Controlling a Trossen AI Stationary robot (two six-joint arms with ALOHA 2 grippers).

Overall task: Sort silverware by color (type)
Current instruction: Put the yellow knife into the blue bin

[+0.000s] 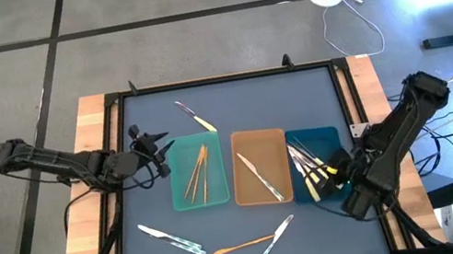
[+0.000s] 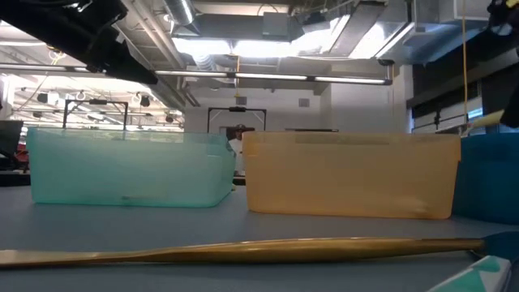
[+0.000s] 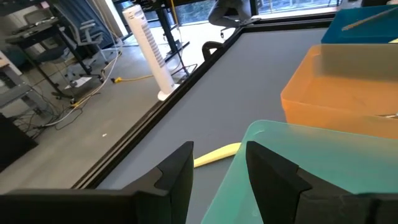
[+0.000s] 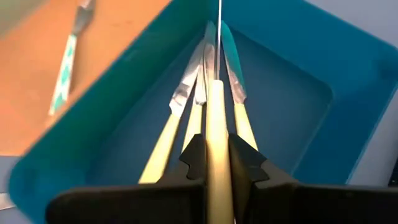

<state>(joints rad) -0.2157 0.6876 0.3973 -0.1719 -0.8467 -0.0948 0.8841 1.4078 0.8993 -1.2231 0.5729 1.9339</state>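
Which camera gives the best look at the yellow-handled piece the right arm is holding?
The right wrist view: the right end effector pinches the yellow-handled utensil over the blue tray. The high view shows it only small. The low and left wrist views miss it.

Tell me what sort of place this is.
Probably a robotics lab or workshop: bare ceiling ducts and strip lights, a concrete floor with loose cables, a tower fan, and desks with chairs behind.

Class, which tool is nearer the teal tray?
Left. The left tool sits at the teal tray's edge; the right tool is over the blue tray, gripping a yellow-handled utensil.
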